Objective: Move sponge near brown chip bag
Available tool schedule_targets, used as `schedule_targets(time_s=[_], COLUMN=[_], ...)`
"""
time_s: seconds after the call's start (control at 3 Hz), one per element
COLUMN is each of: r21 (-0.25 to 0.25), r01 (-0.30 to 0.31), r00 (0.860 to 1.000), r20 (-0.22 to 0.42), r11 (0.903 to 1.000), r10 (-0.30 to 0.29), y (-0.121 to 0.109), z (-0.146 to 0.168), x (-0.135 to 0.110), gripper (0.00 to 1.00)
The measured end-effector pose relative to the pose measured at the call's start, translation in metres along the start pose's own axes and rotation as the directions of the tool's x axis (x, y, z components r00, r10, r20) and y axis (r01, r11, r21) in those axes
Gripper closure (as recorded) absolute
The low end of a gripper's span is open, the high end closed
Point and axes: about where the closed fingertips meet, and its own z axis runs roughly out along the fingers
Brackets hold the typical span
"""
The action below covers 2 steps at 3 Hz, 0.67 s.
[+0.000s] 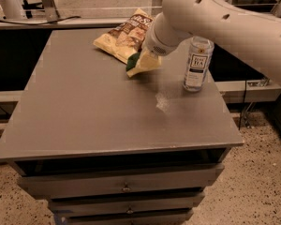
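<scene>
The sponge [141, 64], green scrub side to the left and pale yellow foam to the right, is tilted at the end of my white arm, just at the near right corner of the brown chip bag [125, 35]. The bag lies flat at the back middle of the grey table. My gripper [144, 60] is at the sponge, mostly hidden behind my wrist, and holds it just above the table top.
A clear bottle [196, 62] with a white cap and a white label with dark lettering stands upright right of the sponge. The grey table [84, 111] has drawers under its front edge. A small pale smear [162, 102] marks the table in front of the bottle.
</scene>
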Motion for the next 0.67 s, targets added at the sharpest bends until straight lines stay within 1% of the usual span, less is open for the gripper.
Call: schedule_targets(time_s=[0.33, 0.67], r21=[0.006, 0.010], r01=[-0.015, -0.026], r00=[1.000, 1.000], r20=[0.002, 0.003], r11=[0.9999, 0.9996], r10=[0.015, 0.026], y=[-0.0034, -0.0035], z=[0.0080, 0.0105], x=[0.0018, 0.0030], gripper=[0.82, 0.59])
